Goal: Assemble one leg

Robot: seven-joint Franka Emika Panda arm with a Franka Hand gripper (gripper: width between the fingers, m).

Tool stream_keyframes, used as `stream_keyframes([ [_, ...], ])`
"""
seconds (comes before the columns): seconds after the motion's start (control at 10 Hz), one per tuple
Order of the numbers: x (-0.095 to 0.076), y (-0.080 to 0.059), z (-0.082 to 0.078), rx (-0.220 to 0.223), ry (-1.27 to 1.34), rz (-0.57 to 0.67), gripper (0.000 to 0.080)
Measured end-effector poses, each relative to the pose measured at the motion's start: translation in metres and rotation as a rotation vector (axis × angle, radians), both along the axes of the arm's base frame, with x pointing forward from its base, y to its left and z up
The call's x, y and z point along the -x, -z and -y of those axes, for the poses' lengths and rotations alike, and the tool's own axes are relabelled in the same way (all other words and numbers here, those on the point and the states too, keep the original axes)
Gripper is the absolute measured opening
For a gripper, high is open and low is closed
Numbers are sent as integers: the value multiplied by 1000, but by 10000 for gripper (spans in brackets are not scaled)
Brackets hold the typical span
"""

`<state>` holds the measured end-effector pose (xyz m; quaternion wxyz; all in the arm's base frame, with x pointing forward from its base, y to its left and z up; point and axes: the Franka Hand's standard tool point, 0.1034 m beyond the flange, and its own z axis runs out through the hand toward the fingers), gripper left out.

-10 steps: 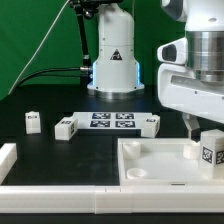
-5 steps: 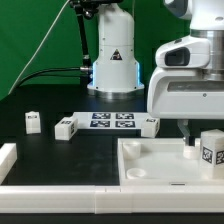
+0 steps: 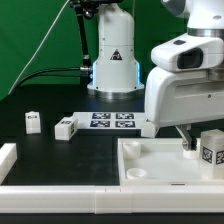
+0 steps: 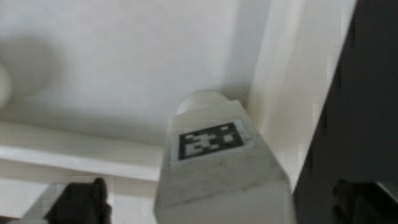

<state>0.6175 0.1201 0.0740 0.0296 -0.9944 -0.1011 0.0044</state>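
One leg (image 3: 211, 148), a small white block with a tag on its face, stands upright at the right end of the large white tray (image 3: 150, 165). My gripper (image 3: 189, 142) hangs just at the leg's left in the exterior view. In the wrist view the leg (image 4: 222, 150) sits between my two dark fingers (image 4: 80, 202), with a gap on each side. The gripper (image 4: 222, 208) is open and holds nothing. Three more legs lie on the black table: one (image 3: 33, 122), one (image 3: 64, 128), and one (image 3: 151, 125) partly hidden behind my hand.
The marker board (image 3: 112, 120) lies flat between the loose legs. A white robot base (image 3: 113, 60) stands at the back. A white wall piece (image 3: 8, 158) sits at the exterior view's front left.
My hand has turned in place and now covers more of the leg behind it. The upright leg and the tray have not moved.
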Motion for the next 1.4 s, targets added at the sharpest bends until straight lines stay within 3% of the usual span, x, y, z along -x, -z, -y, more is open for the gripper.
stream_keyframes([
  [0.2, 0, 0, 0, 0, 0, 0, 319],
  [0.6, 0, 0, 0, -1, 94, -3, 290],
  [1.4, -2, 0, 0, -32, 1239, -31, 291],
])
